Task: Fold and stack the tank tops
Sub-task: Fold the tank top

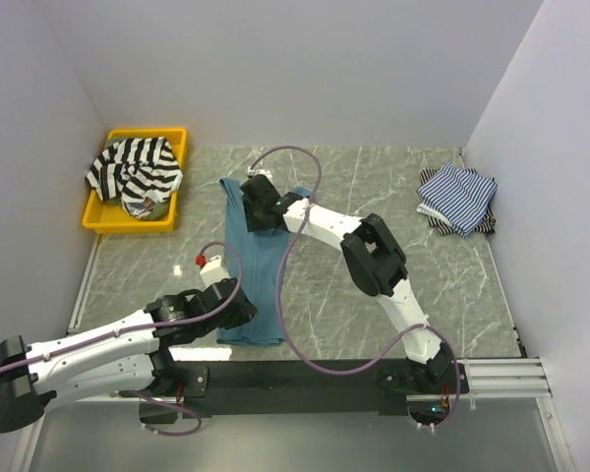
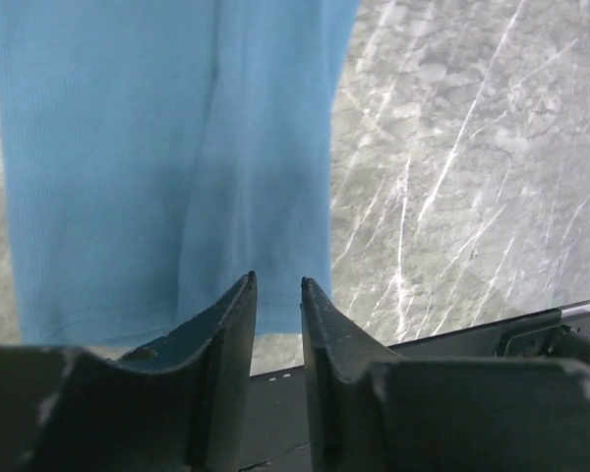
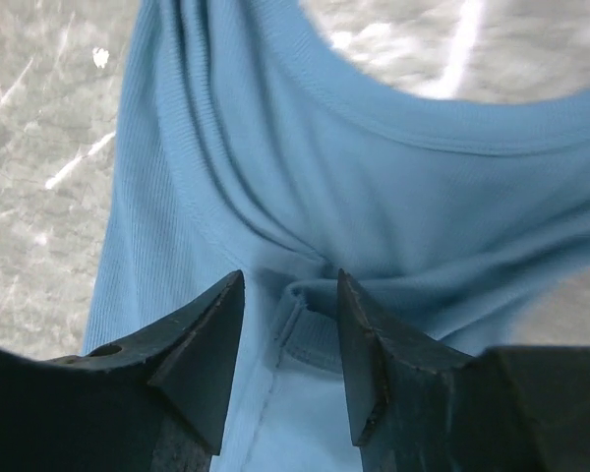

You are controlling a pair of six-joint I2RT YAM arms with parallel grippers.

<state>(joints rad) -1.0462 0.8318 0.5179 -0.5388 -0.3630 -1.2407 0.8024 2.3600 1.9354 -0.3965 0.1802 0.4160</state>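
Note:
A plain teal-blue tank top [image 1: 256, 275] lies lengthwise on the marble table, straps at the far end. My left gripper [image 1: 238, 313] hovers at its near hem [image 2: 157, 197], open, with nothing between the fingers [image 2: 277, 280]. My right gripper [image 1: 261, 208] is over the strap end, open [image 3: 290, 277], with a bunched strap fold [image 3: 310, 320] lying under the gap. A black-and-white striped tank top [image 1: 135, 172] is heaped in the yellow tray. Thin blue-and-white striped tank tops [image 1: 458, 197] sit folded at the back right.
The yellow tray [image 1: 96, 218] stands at the back left against the wall. White walls close in the table on three sides. A black base rail [image 1: 305, 379] runs along the near edge. A purple cable [image 1: 287, 246] loops over the teal top.

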